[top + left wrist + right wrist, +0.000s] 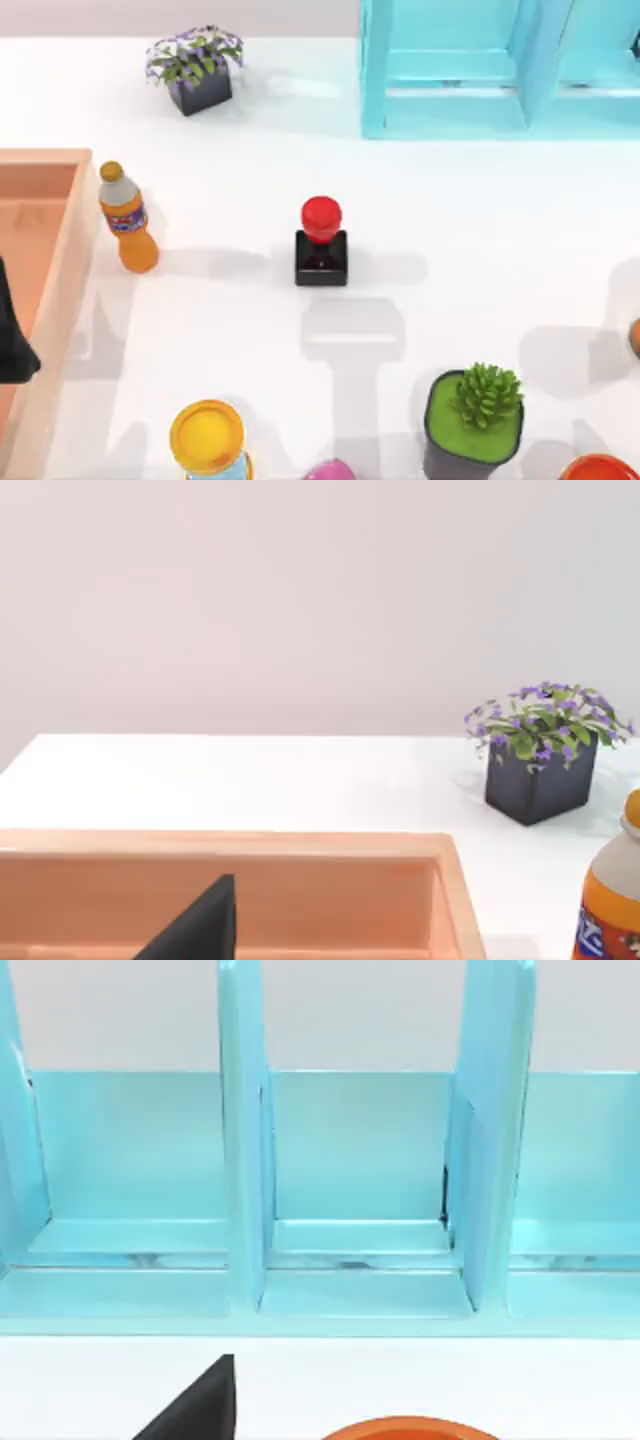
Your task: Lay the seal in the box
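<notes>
Along the table's left edge sits the box (70, 250), open and holding no seal, with the left gripper (15, 345) hanging over it, fingers I cannot tell open or closed. Mid-table stands the seal (321, 245), upright and untouched, well apart from the box, an orange soda bottle (127, 220) between them. Nothing is grasped yet; next comes reaching across and closing on the red knob.

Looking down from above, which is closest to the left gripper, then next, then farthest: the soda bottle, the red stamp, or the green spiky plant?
From the left gripper, over the box:
1. Soda bottle, beside the box's wall.
2. Red stamp, mid-table.
3. Green spiky plant, near front right.
</notes>
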Available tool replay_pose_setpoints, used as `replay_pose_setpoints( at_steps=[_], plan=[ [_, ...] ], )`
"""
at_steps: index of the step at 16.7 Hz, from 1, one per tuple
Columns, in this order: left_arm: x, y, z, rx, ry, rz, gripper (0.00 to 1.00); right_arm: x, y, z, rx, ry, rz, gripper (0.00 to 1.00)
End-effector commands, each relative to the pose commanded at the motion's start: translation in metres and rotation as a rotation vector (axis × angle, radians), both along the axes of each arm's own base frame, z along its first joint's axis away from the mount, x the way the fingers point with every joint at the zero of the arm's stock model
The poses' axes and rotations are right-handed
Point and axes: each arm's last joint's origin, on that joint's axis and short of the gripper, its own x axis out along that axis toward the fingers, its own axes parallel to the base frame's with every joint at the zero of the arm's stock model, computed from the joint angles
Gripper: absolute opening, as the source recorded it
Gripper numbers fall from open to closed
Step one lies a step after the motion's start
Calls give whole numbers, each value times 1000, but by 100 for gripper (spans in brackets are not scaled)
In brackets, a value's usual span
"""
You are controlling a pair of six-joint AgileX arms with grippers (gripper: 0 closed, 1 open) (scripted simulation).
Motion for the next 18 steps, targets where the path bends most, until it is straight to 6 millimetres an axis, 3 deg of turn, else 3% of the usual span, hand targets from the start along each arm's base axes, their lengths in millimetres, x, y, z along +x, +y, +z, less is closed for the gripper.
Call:
replay_pose_setpoints(
  at_steps=[5,8,11,14,18],
  plan=[
    [0,-1,12,-13,29,-12,100,0,0,0,0,0,0,100],
    [3,-4,42,-45,108,-41,100,0,0,0,0,0,0,100],
    [14,-10,84,-87,229,-81,100,0,0,0,0,0,0,100],
    [38,-21,132,-130,388,-121,100,0,0,0,0,0,0,100],
    [95,-48,185,-170,640,-161,100,0,0,0,0,0,0,100]
  ],
)
